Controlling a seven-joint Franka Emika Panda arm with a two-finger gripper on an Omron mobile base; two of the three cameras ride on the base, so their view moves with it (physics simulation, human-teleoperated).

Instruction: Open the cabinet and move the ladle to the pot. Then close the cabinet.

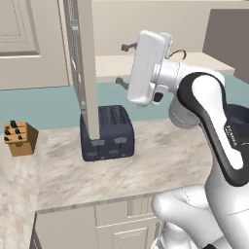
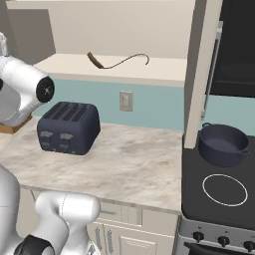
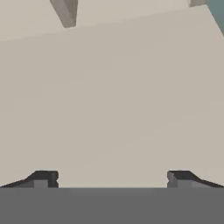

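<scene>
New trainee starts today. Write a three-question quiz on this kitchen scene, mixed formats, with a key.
1. True or false: the ladle already lies in the pot.
2. Multiple choice: where does the pot stand? A) on the stove top B) on the marble counter C) on the cabinet shelf
3. Fill in: the end effector has its fingers spread wide and is ____.

Key: 1 false, the ladle lies on the shelf behind the open cabinet door. 2 A. 3 open, holding nothing.
</scene>
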